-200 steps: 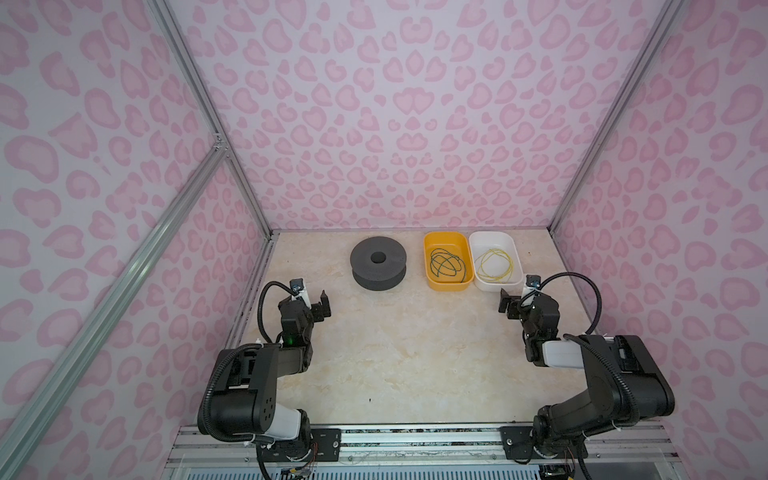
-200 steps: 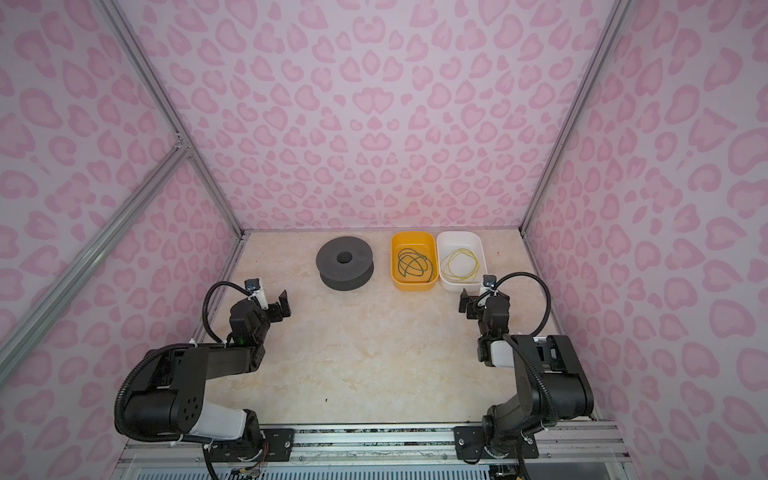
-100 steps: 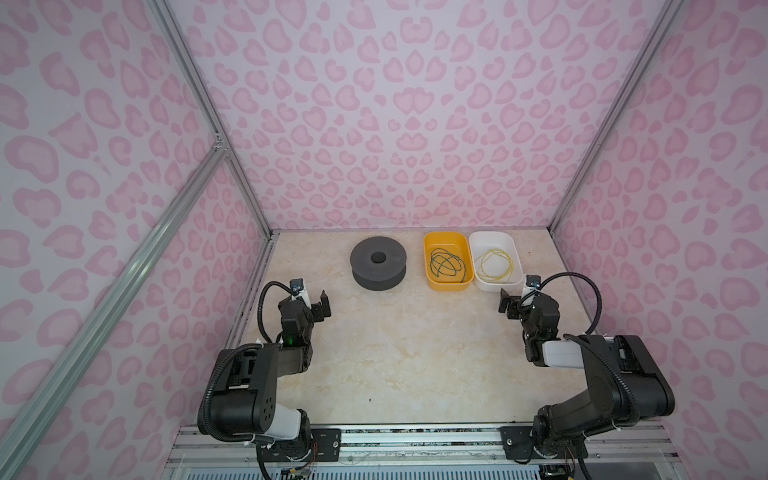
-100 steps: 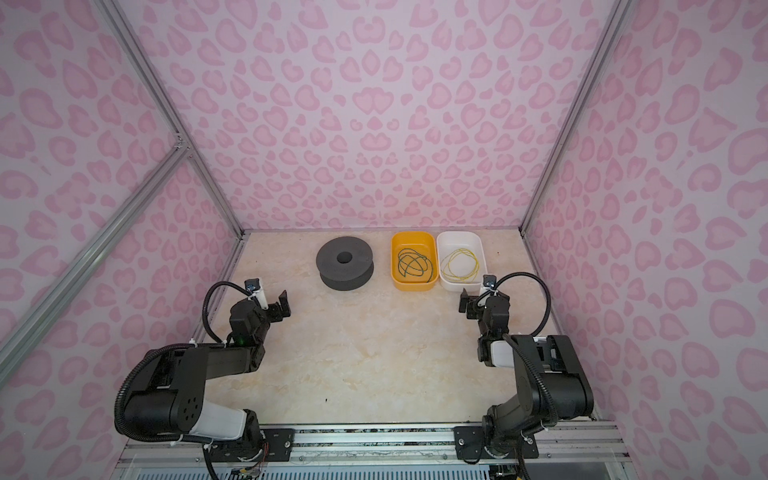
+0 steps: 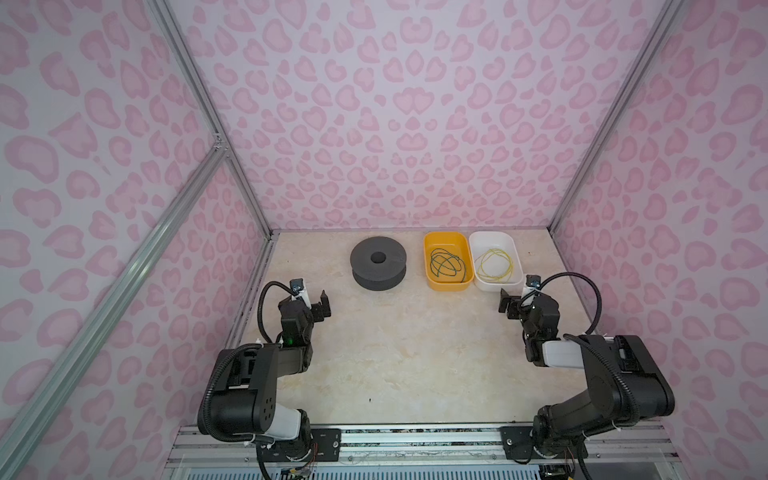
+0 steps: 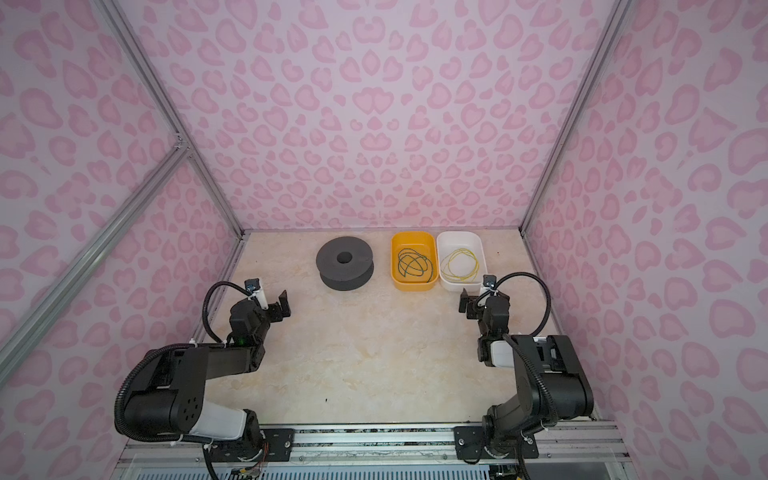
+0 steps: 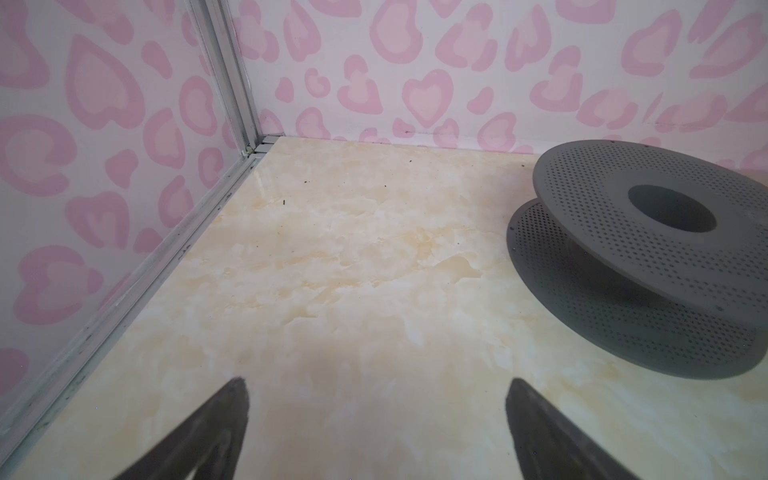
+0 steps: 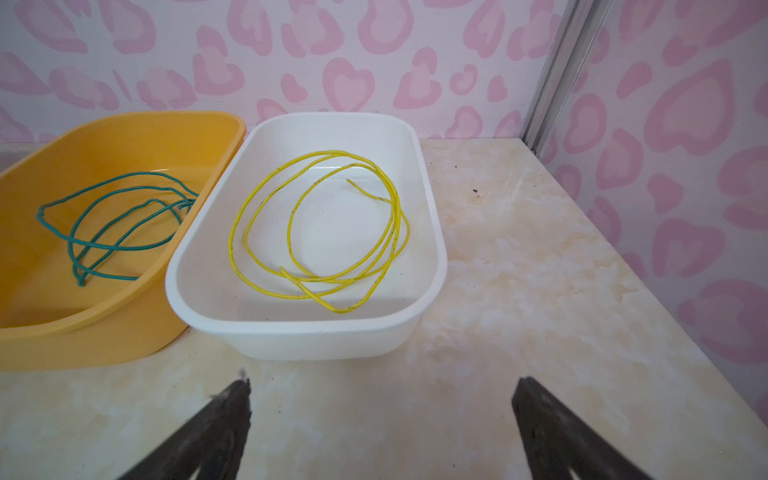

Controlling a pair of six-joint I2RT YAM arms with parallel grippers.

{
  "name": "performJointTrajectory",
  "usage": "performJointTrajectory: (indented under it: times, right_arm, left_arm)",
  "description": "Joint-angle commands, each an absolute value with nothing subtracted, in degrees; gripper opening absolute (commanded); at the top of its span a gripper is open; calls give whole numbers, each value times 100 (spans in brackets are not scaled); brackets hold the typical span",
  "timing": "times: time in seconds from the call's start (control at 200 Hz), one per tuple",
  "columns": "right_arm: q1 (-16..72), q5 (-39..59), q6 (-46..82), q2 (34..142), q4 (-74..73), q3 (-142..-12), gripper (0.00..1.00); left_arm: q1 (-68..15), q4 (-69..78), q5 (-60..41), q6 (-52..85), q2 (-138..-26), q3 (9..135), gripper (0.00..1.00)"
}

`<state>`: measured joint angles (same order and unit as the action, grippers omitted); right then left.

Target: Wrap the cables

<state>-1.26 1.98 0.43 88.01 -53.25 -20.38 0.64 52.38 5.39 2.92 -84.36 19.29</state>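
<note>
Ahead, spool point(image 5: 365, 271), orange bin point(image 8: 83, 332) holding green cable point(image 8: 40, 215), white bin point(image 8: 311, 340) holding yellow cable point(image 8: 231, 243); all jaws spread, empty.

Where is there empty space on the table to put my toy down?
The big bare patch is the middle of the table, between the left hand and right hand, in front of the gray spool. Also bare: left of the spool, by the wall. Crowded at the back right: orange tub and white tub side by side.
</note>
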Motion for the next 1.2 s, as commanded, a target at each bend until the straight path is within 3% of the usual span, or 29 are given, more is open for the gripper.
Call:
performJointTrajectory:
  times: [0.0, 0.565, 0.625, 0.785, 0.965, 1.045, 1.105, 1.165, 1.2]
  right_arm:
    - [-123, 229, 53, 8818, -5381, -2033, 100]
    - [-119, 231, 33, 8807, -5396, -2029, 100]
    - [31, -223, 35, 8790, -5478, -2060, 100]
    - [561, -729, -279, 7829, -2623, -3310, 100]
    - [1654, -2234, 715, 7088, 909, -5836, 100]
    - [1710, -1430, 1495, 7022, 2214, -6838, 100]
    - [1641, -1130, 2432, 6892, 2287, -6768, 100]
    - [1373, -97, 2698, 6642, 1731, -6219, 100]
    - [1248, 209, 2890, 6492, 1542, -5939, 90]
  left_arm:
    - [70, 5489, 523, 289, -8437, 1940, 98]
    - [68, 5497, 519, 290, -8429, 1927, 98]
    - [65, 5506, 546, 296, -8398, 1929, 98]
    - [55, 3463, 572, 347, -7375, 2764, 98]
    - [51, 1507, 320, 1312, -5641, 3852, 98]
    - [49, 243, 310, 2166, -5164, 4660, 98]
    - [46, -609, 325, 3005, -4880, 5089, 98]
    - [45, -1108, 325, 3640, -4550, 5141, 98]
    - [46, -1095, 308, 3892, -4308, 4959, 98]
